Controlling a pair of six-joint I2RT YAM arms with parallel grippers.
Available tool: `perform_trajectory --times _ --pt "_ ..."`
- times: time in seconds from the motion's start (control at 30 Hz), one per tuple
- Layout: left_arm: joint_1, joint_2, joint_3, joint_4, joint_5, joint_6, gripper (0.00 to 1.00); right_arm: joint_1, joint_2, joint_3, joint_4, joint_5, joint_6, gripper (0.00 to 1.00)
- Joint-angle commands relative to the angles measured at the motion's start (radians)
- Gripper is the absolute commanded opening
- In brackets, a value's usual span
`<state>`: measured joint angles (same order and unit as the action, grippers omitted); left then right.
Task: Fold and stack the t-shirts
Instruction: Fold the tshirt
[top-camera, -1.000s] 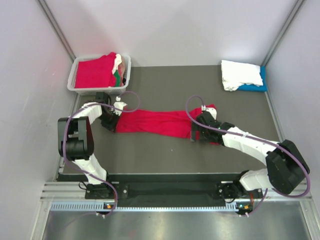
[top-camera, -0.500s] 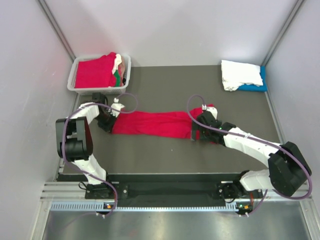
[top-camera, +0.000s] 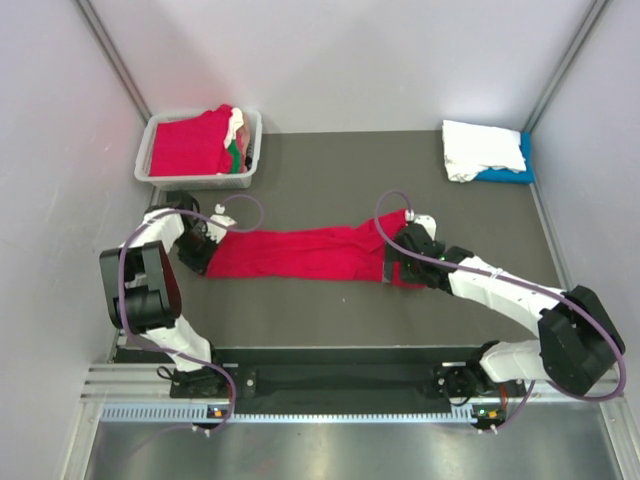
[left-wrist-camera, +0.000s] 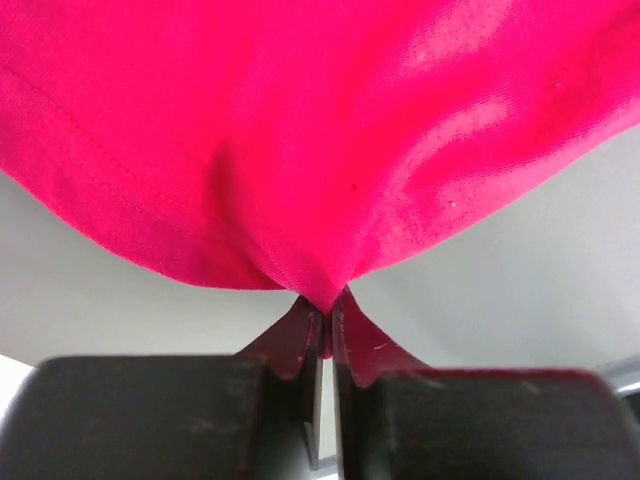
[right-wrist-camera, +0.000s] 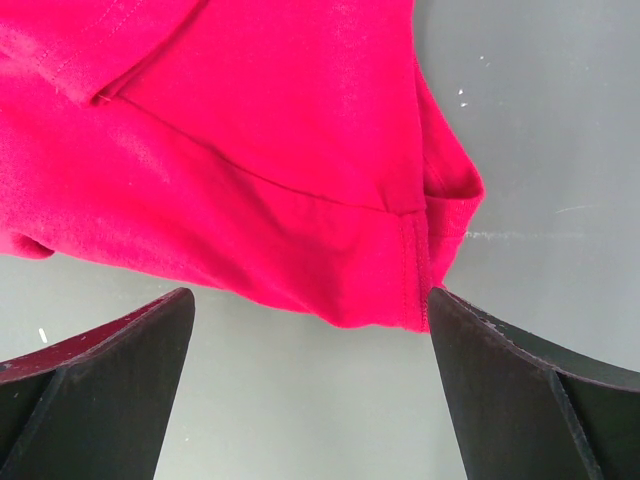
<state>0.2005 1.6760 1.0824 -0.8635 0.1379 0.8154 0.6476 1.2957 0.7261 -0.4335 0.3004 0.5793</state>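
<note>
Dark table (top-camera: 330, 180), white walls (top-camera: 350, 60): red t-shirt (top-camera: 300, 253) drawn out left to right mid-table.
We note the tub (top-camera: 195, 181), far left, holding bunched red shirts (top-camera: 185, 145) with some white and green cloth (top-camera: 235, 140). We see the left gripper (left-wrist-camera: 327, 310) clamped on the red t-shirt's left end; the right gripper (right-wrist-camera: 310, 300) gapes, released, over its right end. Versus a second ago, the left end sits further left.

Open mat (top-camera: 350, 180) across the upper middle of the frame, between the plastic tub (top-camera: 195, 182) at upper left and the folded white and blue stack (top-camera: 487, 152) at upper right. I count the red t-shirt (top-camera: 300, 255), stretched across the centre, as the main barrier. Left gripper (top-camera: 203, 252) sits near the tub's front wall, so that corner is tight. A bare strip runs below the shirt.
</note>
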Motion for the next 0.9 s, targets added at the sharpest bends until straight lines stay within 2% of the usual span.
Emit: perform_trajectory --times 0.0,0.07,0.1,0.17,0.2,0.3,0.43,0.57,0.7,0.87 --pt "-0.001 -0.033 0.049 -0.087 0.038 0.025 0.23 -0.006 0.002 0.004 0.045 0.017 -0.009 1.00" --pt "0.002 -0.045 0.098 -0.156 0.078 0.018 0.41 -0.006 0.026 0.031 0.055 0.014 -0.016 1.00" --pt "0.011 -0.051 0.156 -0.176 0.133 0.002 0.61 -0.006 0.037 0.044 0.058 0.014 -0.027 1.00" --pt "0.014 -0.053 0.217 -0.212 0.181 -0.018 0.74 -0.006 0.072 0.088 0.064 0.017 -0.041 1.00" --pt "0.016 -0.050 0.273 -0.218 0.198 -0.047 0.76 -0.006 0.085 0.105 0.064 0.020 -0.056 1.00" --pt "0.014 -0.039 0.355 -0.191 0.264 -0.114 0.79 -0.008 0.128 0.168 0.065 0.023 -0.084 1.00" --pt "0.001 -0.016 0.373 -0.098 0.310 -0.186 0.79 -0.008 0.181 0.239 0.071 0.022 -0.108 1.00" --pt "-0.050 0.039 0.335 -0.072 0.299 -0.223 0.79 -0.009 0.255 0.298 0.065 0.026 -0.128 1.00" --pt "-0.110 0.033 0.219 -0.006 0.275 -0.239 0.80 -0.009 0.281 0.302 0.082 0.016 -0.122 1.00" --pt "-0.125 0.036 0.191 0.015 0.264 -0.240 0.80 -0.009 0.310 0.305 0.093 0.005 -0.114 1.00"
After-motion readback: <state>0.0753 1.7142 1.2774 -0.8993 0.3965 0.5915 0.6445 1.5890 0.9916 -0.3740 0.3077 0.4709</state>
